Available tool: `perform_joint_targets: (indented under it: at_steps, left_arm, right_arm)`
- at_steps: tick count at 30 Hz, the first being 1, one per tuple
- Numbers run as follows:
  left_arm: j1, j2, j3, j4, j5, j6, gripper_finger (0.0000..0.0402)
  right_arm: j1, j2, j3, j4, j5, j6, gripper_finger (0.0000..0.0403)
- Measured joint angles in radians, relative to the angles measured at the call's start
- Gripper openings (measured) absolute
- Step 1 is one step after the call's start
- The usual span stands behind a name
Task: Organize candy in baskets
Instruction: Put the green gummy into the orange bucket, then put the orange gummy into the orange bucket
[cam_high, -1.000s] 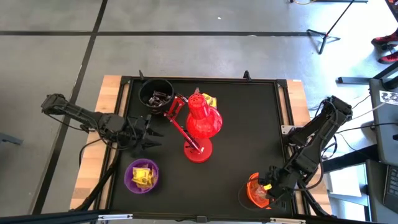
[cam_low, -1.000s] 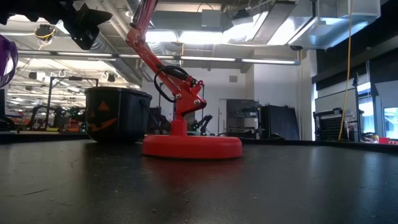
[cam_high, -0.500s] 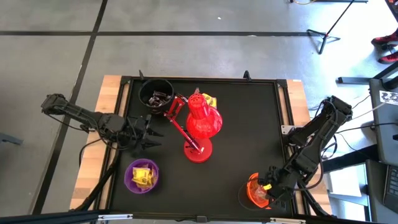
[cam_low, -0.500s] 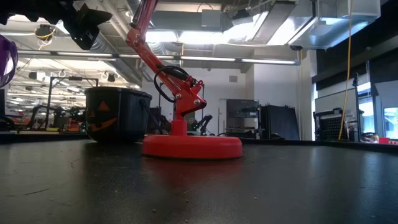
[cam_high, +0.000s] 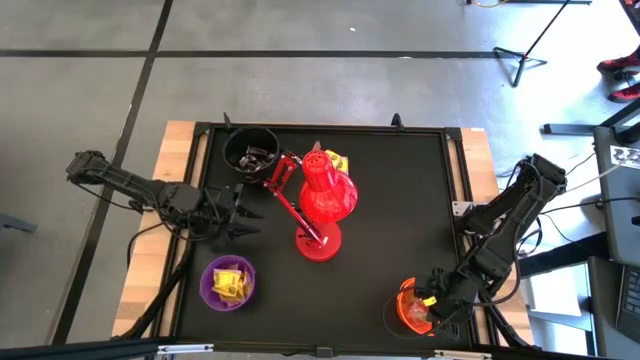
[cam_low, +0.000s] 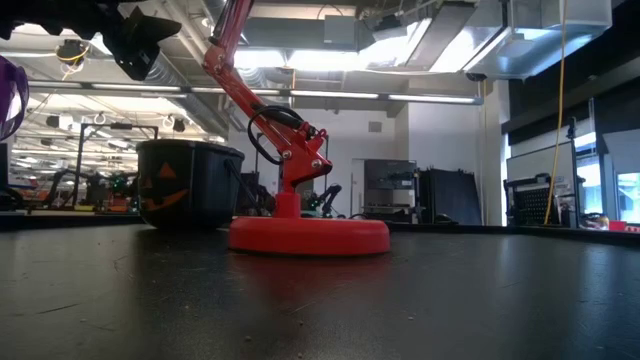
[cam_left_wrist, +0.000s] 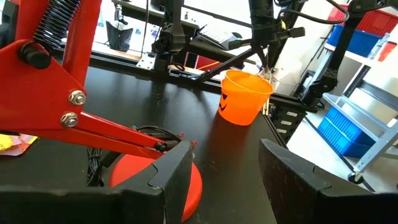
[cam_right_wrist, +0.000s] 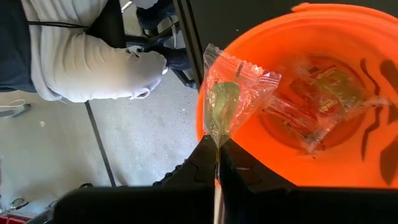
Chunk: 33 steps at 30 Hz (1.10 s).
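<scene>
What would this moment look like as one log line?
right gripper: shut on clear-wrapped candy, above orange bucket | left gripper: open, empty, beside red lamp

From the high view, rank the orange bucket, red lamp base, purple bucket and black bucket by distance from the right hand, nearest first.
1. Orange bucket, directly under the right hand, near-right corner.
2. Red lamp base, table's middle.
3. Purple bucket, near-left.
4. Black bucket, far-left corner.
</scene>
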Motion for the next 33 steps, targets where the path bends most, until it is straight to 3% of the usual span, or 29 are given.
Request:
perform_joint_targets:
  at_steps: [7, 11, 14, 24, 28, 33]
  left_arm:
    - [0.0, 0.0, 0.0, 0.0, 0.0, 0.0, 0.0174]
    - [0.0, 0.0, 0.0, 0.0, 0.0, 0.0, 0.0174]
    - [0.0, 0.0, 0.0, 0.0, 0.0, 0.0, 0.0174]
    - [0.0, 0.0, 0.0, 0.0, -0.004, 0.0, 0.0174]
    - [0.0, 0.0, 0.0, 0.0, -0.015, 0.001, 0.0174]
    - [0.0, 0.0, 0.0, 0.0, -0.034, 0.01, 0.0174]
  right_arm:
    - [0.0, 0.0, 0.0, 0.001, -0.019, 0.004, 0.0003]
    - [0.0, 0.0, 0.0, -0.022, -0.011, 0.091, 0.0011]
    - [0.0, 0.0, 0.0, -0.024, -0.01, 0.106, 0.0045]
    - [0.0, 0.0, 0.0, -0.016, 0.014, 0.106, 0.0213]
    - [-0.005, -0.011, 0.0, -0.024, 0.09, 0.101, 0.0243]
    - [-0.073, -0.061, 0.0, -0.029, 0.235, 0.02, 0.0249]
